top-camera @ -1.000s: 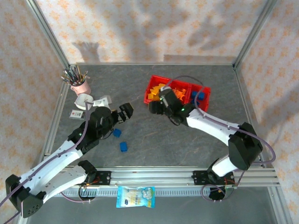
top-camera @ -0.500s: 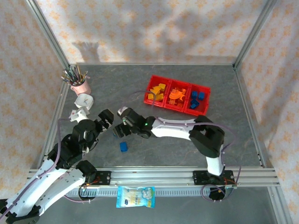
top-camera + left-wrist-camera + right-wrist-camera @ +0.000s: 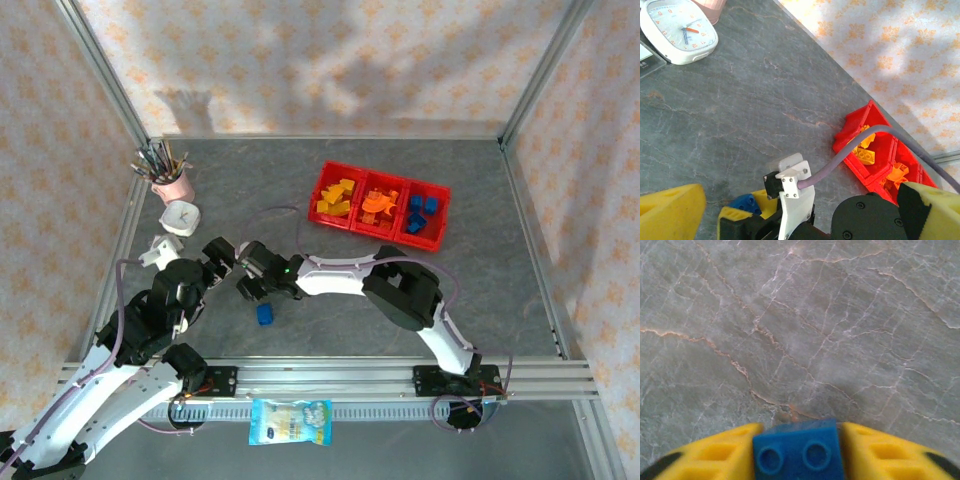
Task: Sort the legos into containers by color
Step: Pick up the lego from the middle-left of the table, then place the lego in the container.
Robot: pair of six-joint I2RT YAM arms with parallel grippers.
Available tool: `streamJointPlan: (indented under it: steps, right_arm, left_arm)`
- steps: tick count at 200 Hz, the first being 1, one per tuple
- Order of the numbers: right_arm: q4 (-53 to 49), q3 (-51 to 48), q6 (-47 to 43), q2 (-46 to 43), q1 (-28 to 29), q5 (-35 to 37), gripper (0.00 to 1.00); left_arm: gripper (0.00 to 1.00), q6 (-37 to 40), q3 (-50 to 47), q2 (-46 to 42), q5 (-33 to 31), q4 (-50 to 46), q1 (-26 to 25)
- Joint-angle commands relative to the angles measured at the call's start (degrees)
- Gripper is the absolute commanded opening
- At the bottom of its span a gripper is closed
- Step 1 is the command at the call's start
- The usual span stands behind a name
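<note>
My right gripper (image 3: 250,285) reaches far left across the table and is shut on a small blue lego (image 3: 799,452), pinched between its yellow fingers (image 3: 715,455) just above the grey tabletop. That same lego (image 3: 746,202) shows in the left wrist view. A second blue lego (image 3: 264,314) lies loose on the table just in front. My left gripper (image 3: 222,252) hovers open right beside the right one, nothing between its fingers (image 3: 670,215). The red three-compartment container (image 3: 446,215) stands at the back, with yellow, orange and blue legos in separate compartments.
A pink pen cup (image 3: 172,180), a white clock (image 3: 181,215) and a small white object (image 3: 158,250) stand at the back left. The right arm's purple cable (image 3: 850,150) crosses the left wrist view. A snack packet (image 3: 290,420) lies in front of the rail.
The right arm swung from the red container to the left and closed on a blue lego. The left arm pulled back toward the left.
</note>
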Motion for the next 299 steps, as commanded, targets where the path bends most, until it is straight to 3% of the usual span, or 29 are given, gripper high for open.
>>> streamJointPlan:
  steps: [1, 24, 53, 84, 116, 145, 168, 191, 210, 236, 263, 299]
  right_arm:
    - [-1.5, 1.6, -0.1, -1.6, 0.2, 3.3, 0.31]
    - [-1.2, -1.6, 1.4, -6.7, -0.1, 5.3, 0.22]
    - [-0.8, -9.6, 7.2, -16.7, -3.6, 6.5, 0.21]
    - [-4.1, -18.4, 13.7, -28.4, -9.5, 12.4, 0.21]
    - [-9.4, -25.8, 18.3, -38.3, -20.6, 14.8, 0.21]
    - [-10.2, -29.9, 17.8, -45.0, -35.0, 16.0, 0.22]
    - [-9.2, -30.1, 16.0, -44.1, -45.5, 14.7, 0.22]
    - [-7.2, -28.0, 14.4, -39.1, -51.5, 11.8, 0.22]
    - [-5.7, -24.8, 12.9, -34.4, -53.2, 11.6, 0.30]
    - [-7.1, -19.1, 10.0, -29.7, -53.3, 8.1, 0.56]
    - [-7.3, -19.7, 9.9, -31.2, -51.1, 7.1, 0.64]
    - [-9.9, -23.1, 10.4, -37.0, -40.2, 6.5, 0.70]
  left_arm:
    - [0.99, 0.1, 0.7, 0.0, -1.4, -0.4, 0.3]
    - [0.99, 1.6, 0.5, 0.6, 0.8, 2.4, 0.3]
    - [0.99, 5.2, 0.7, 3.2, 4.8, 8.5, 0.3]
    - [0.99, 11.0, 2.0, 10.8, 11.9, 17.2, 0.3]
    - [0.99, 15.5, 2.9, 21.1, 20.6, 28.1, 0.2]
    - [0.99, 18.7, 5.0, 31.3, 27.9, 37.1, 0.1]
    - [0.99, 19.7, 7.5, 38.8, 31.9, 41.2, 0.1]
    - [0.99, 19.9, 9.6, 43.8, 34.1, 43.1, 0.0]
    - [0.99, 20.1, 10.4, 45.5, 33.3, 43.2, 0.0]
    - [0.99, 20.4, 10.3, 45.3, 30.9, 41.8, 0.0]
    - [0.99, 20.1, 8.9, 42.3, 28.0, 39.6, 0.1]
    - [0.99, 17.5, 4.8, 33.9, 21.8, 32.6, 0.5]
